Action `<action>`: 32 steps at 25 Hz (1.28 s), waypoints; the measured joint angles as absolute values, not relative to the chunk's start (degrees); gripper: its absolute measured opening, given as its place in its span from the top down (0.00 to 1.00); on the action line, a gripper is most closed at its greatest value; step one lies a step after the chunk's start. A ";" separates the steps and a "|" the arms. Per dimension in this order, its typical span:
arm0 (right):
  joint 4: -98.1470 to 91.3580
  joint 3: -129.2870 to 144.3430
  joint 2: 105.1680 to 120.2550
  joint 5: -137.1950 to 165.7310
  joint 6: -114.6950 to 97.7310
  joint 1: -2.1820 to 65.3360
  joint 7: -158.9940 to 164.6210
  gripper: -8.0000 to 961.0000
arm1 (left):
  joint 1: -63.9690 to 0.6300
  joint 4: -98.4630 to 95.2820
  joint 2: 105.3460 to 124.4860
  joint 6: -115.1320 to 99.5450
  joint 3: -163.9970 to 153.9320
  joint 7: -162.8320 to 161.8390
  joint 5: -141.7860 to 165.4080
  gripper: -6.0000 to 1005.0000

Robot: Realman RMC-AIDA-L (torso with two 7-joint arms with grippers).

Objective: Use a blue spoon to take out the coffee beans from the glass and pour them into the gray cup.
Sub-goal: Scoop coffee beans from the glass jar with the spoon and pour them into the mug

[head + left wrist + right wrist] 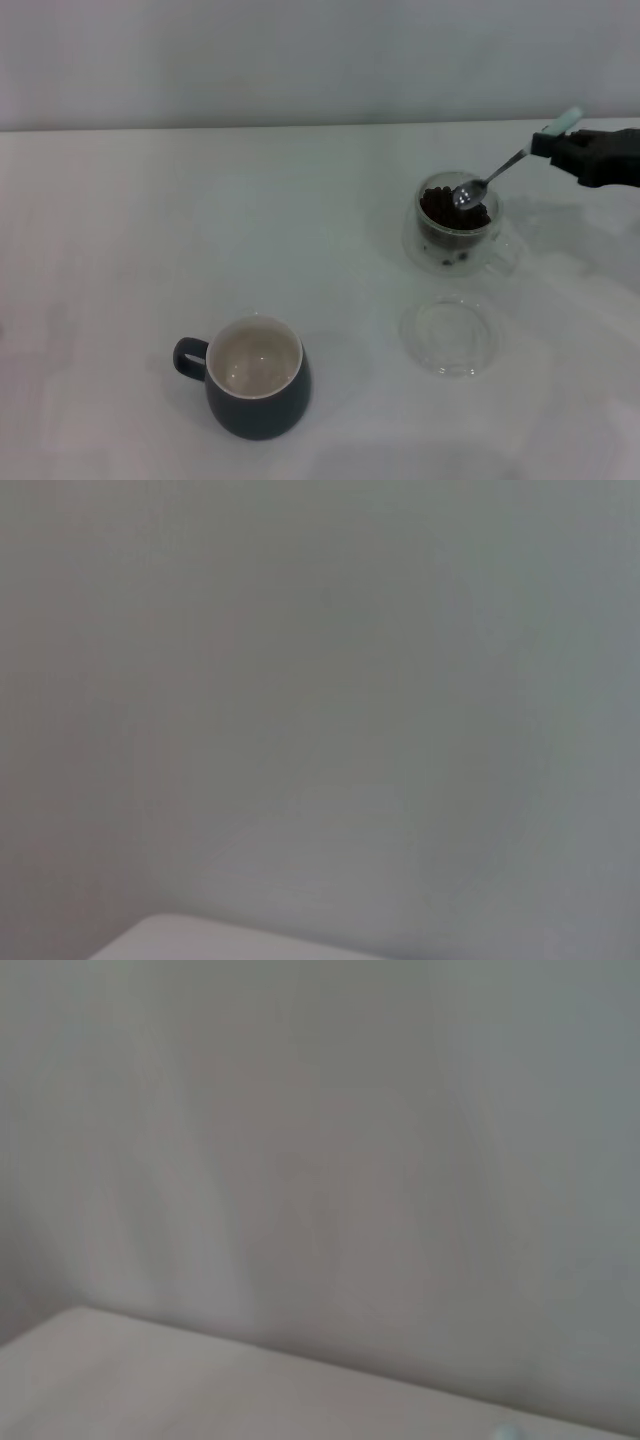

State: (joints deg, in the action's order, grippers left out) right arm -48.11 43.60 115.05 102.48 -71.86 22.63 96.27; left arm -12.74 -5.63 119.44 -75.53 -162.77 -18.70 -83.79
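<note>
In the head view my right gripper [553, 144] reaches in from the right edge, shut on the pale-blue handle of the blue spoon [500, 172]. The spoon slants down and its shiny bowl rests at the top of the coffee beans [440, 210] inside the glass [458, 238] on the right of the table. The gray cup [255, 390], dark outside and cream-white inside, stands at the front left with its handle to the left; no beans show inside it. My left gripper is out of view.
A flat clear glass saucer [449, 335] lies just in front of the glass. The white table [200, 230] runs back to a pale wall. Both wrist views show only wall and a strip of table edge.
</note>
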 joint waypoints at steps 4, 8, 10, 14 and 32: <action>-47.85 48.55 115.06 102.56 -67.50 22.44 96.20 0.85 | -12.74 -5.63 119.44 -74.26 -162.77 -18.63 -83.75 0.14; -47.78 50.11 115.21 102.57 -65.78 22.33 96.14 0.85 | -12.52 -5.63 119.44 -74.10 -162.77 -18.63 -83.75 0.14; -47.54 50.32 115.24 102.57 -65.25 22.37 96.13 0.85 | -12.34 -5.63 119.44 -74.09 -162.77 -18.63 -83.75 0.14; -46.87 50.50 115.33 102.02 -64.95 22.32 96.52 0.85 | -12.14 -5.63 119.44 -74.17 -162.84 -18.63 -83.68 0.14; -45.12 49.72 114.82 101.13 -64.70 21.80 115.36 0.85 | -12.57 -5.67 119.36 -74.69 -162.86 -18.74 -83.58 0.14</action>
State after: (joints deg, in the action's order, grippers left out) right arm -45.12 49.72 114.82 101.13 -64.70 21.80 115.36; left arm -12.57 -5.67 119.36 -74.69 -162.86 -18.74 -83.58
